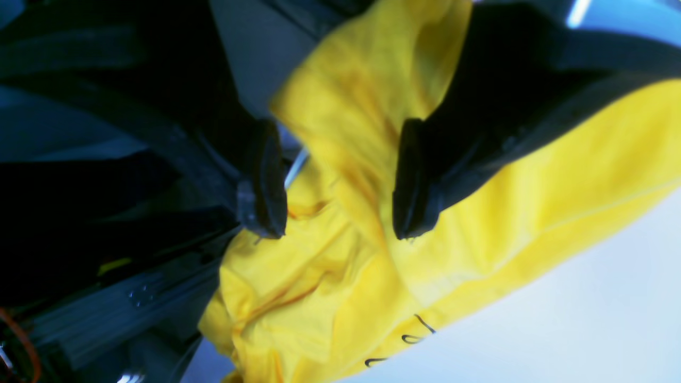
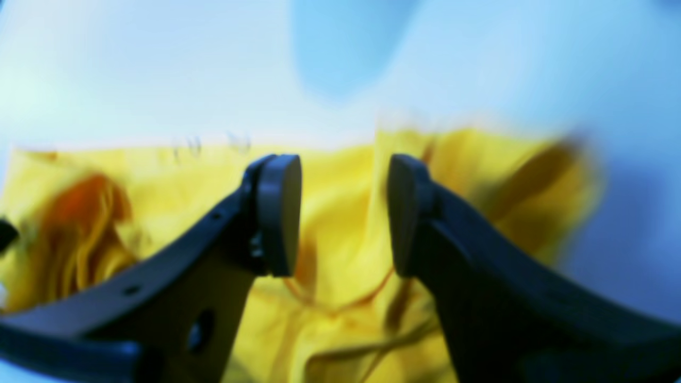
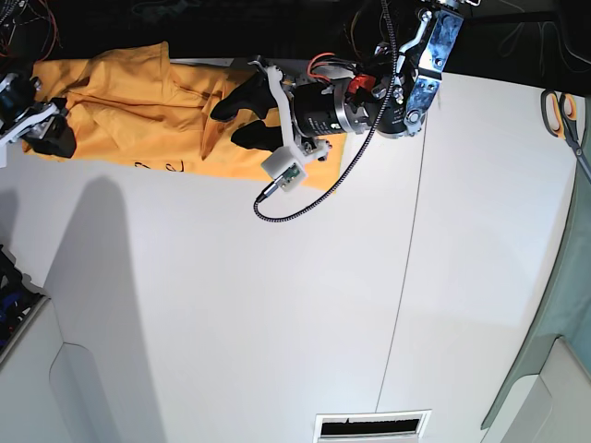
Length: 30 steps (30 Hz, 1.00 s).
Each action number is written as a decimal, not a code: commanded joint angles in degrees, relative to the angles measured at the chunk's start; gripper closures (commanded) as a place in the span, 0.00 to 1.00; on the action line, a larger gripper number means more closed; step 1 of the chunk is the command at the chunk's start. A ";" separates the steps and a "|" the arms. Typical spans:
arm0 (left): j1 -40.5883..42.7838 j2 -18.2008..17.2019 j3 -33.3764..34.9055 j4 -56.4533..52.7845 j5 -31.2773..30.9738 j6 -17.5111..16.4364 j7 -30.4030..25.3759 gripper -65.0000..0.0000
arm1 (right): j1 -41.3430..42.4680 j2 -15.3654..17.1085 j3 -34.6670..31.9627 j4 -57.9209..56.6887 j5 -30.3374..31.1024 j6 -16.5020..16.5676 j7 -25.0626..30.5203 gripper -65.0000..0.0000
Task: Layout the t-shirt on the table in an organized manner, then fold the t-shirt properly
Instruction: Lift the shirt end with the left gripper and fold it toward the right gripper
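The orange-yellow t-shirt (image 3: 138,111) lies crumpled along the far left edge of the white table (image 3: 277,305), with black lettering (image 3: 157,168) near its front hem. My left gripper (image 3: 235,122) is open over the shirt's right part. In the left wrist view it (image 1: 338,229) straddles a raised fold of the t-shirt (image 1: 351,133), jaws apart and not pinching it. My right gripper (image 3: 51,129) is open at the shirt's left end. In the right wrist view it (image 2: 343,213) hangs just above the blurred cloth (image 2: 340,175).
A thin dark seam (image 3: 406,258) runs down the table. Scissors (image 3: 565,115) lie at the right edge beside a grey-green panel (image 3: 554,305). A slotted vent (image 3: 369,426) sits at the front edge. A black cable (image 3: 305,198) hangs from my left arm.
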 commanded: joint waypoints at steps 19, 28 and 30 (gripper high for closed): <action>-0.48 0.66 -12.70 0.90 -7.26 -0.54 4.04 0.46 | 0.11 8.68 2.19 -18.58 0.72 1.09 0.94 0.31; -0.13 -2.38 -20.98 0.87 -6.40 -0.54 4.22 0.46 | 0.13 8.17 -6.84 -17.94 1.60 1.05 1.18 0.34; -0.15 -4.74 -23.61 0.87 -6.45 -0.54 4.22 0.46 | 0.26 8.13 -6.82 -17.90 3.17 0.83 1.22 0.48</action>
